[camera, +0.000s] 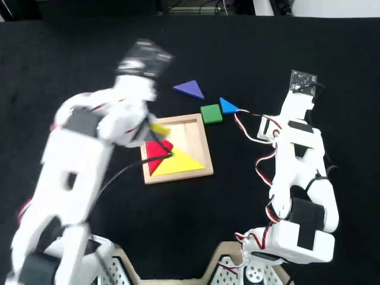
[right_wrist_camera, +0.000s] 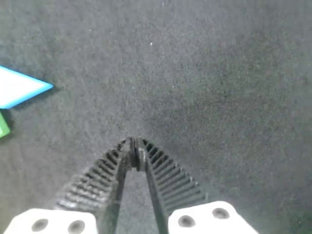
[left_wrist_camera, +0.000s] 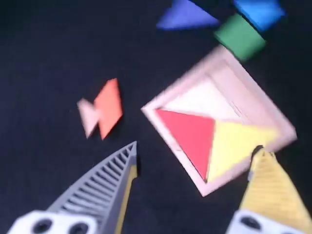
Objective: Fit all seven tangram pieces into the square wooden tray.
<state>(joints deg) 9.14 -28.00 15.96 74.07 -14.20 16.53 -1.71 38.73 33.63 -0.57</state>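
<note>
Looking down from the high view, the square wooden tray (camera: 203, 138) sits mid-table on the black cloth (camera: 249, 47). A red triangle (camera: 155, 151) lies in its near-left part, with a yellow triangle (camera: 178, 163) touching it along the near side. The far-right part shows bare wood. A green square (camera: 211, 113) lies just beyond the tray's far-right corner. A blue triangle (camera: 227, 106) is just beside the square, and a purple triangle (camera: 190, 89) lies farther off. The left arm (camera: 83, 148) leans over the tray's left edge. The right arm (camera: 300, 154) stands well to the right of the tray.

From the left wrist view, the left claw (left_wrist_camera: 195, 146) is spread wide with nothing in it. It hangs above the tray's rim (left_wrist_camera: 263, 112), with the red triangle (left_wrist_camera: 190, 134) and yellow triangle (left_wrist_camera: 236, 144) below it. An orange piece (left_wrist_camera: 109, 107) and a pale pink piece (left_wrist_camera: 87, 117) lie touching each other on the cloth, apart from the tray. The purple (left_wrist_camera: 185, 14), green (left_wrist_camera: 240, 36) and blue (left_wrist_camera: 261, 10) pieces lie beyond the tray.

From the right wrist view, the right claw (right_wrist_camera: 134, 148) is fully closed, its tips touching, and it holds nothing. It is over bare cloth. The blue triangle (right_wrist_camera: 22, 87) and the green square (right_wrist_camera: 2, 127) lie off to one side.
</note>
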